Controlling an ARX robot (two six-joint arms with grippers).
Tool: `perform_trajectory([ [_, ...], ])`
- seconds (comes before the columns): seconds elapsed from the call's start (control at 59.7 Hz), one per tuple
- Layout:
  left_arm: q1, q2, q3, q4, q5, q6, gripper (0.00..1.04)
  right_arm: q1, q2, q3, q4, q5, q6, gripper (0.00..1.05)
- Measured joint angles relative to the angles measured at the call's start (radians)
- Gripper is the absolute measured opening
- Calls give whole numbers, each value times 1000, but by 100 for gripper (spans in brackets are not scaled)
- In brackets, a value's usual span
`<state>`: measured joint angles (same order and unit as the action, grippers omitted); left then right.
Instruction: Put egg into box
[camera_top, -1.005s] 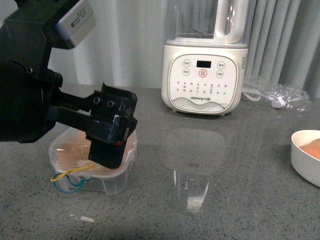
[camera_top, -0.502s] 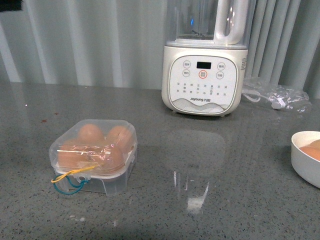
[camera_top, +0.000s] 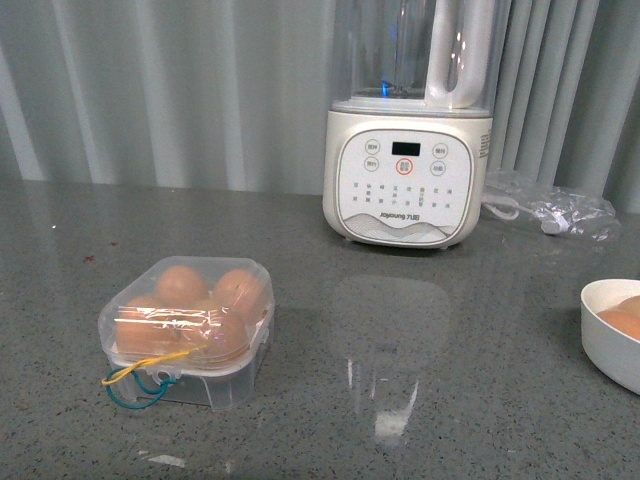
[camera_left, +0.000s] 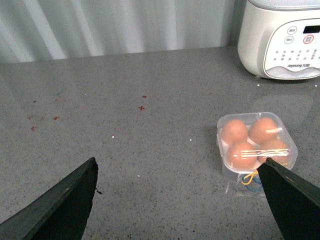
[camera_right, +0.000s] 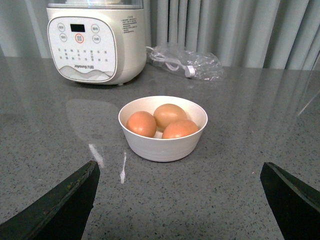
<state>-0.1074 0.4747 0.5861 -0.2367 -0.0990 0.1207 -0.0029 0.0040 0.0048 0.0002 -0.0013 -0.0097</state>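
Observation:
The box is a clear plastic case on the grey counter at the front left, its lid down over several brown eggs. Yellow and blue cords hang from its front. In the left wrist view my left gripper is open and empty, well back from the box, which lies beside one fingertip. My right gripper is also open and empty, a short way in front of a white bowl with three brown eggs. Neither arm shows in the front view.
A white blender stands at the back of the counter. A crumpled plastic bag with a cable lies to its right. The bowl sits at the right edge of the front view. Grey curtains hang behind.
Two seconds ago my left arm hung over the box in the front view. It has since pulled back out of that view, leaving the shut box with eggs showing.

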Motion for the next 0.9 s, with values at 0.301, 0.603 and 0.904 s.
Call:
perform_trajectory([
  [0.301, 105, -156, -240, 215, 94, -105, 54, 0, 0, 0, 0, 0, 0, 98],
  [0.603, 105, -322, -381, 188, 96, -119, 4, 0, 0, 0, 0, -1, 0, 98],
  [0.904, 105, -380, -473, 212, 96, -122, 4, 0, 0, 0, 0, 0, 0, 98],
])
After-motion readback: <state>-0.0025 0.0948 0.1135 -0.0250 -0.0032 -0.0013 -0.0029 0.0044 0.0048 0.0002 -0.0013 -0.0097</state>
